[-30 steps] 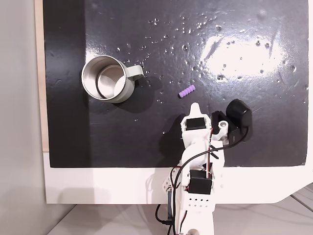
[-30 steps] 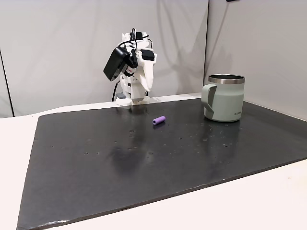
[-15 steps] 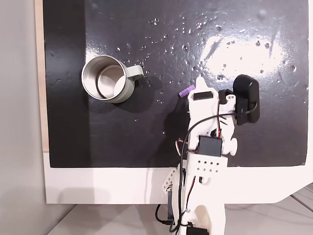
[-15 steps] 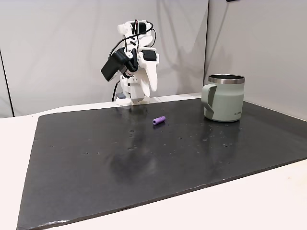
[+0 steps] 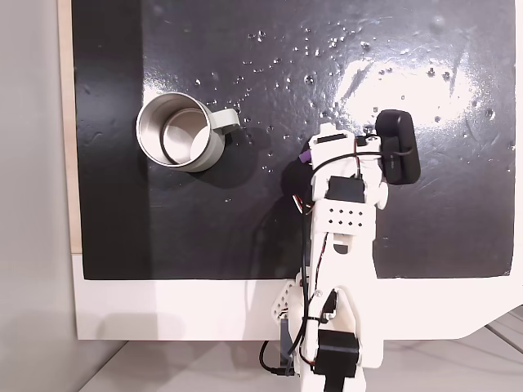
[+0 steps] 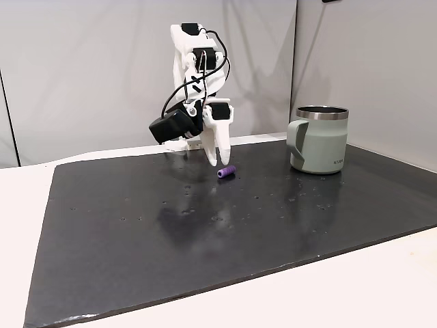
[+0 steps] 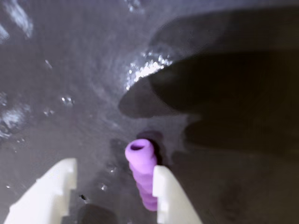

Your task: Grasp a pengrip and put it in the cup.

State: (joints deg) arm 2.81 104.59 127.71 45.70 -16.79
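Surface: a black mat point(image 5: 204, 237) with scattered droplets and a bright glare patch lies on a white table point(image 5: 163, 306); plain grey wall panels point(image 6: 82, 61) stand behind it in a fixed view.

Arm: the white arm point(image 5: 339, 245) reaches from the table's near edge over the mat in a fixed view looking down; in a fixed view from the side it arches up and bends down toward the mat point(image 6: 198, 75).

Gripper: the gripper point(image 6: 218, 161) points down at the mat, its tips just above or at the surface; which of the two cannot be told.

Fingers: apart, with a clear gap between the two white fingers point(image 7: 51, 191) in the wrist view; nothing is clamped.

Pengrip: the pengrip point(image 7: 142, 172), a light-purple ribbed tube, lies on its side on the mat. In the wrist view it sits inside the gap, right against the right-hand finger and apart from the left-hand one. From the side it lies just beside the finger tips point(image 6: 227, 171); from above, one purple end shows at the left edge of the gripper point(image 5: 304, 157).

Cup: the cup point(image 5: 181, 132), a silver-grey metal mug, stands upright on the mat, handle turned toward the arm's side in the top-down view, well apart from the pengrip. Its inside shows bare and shiny.
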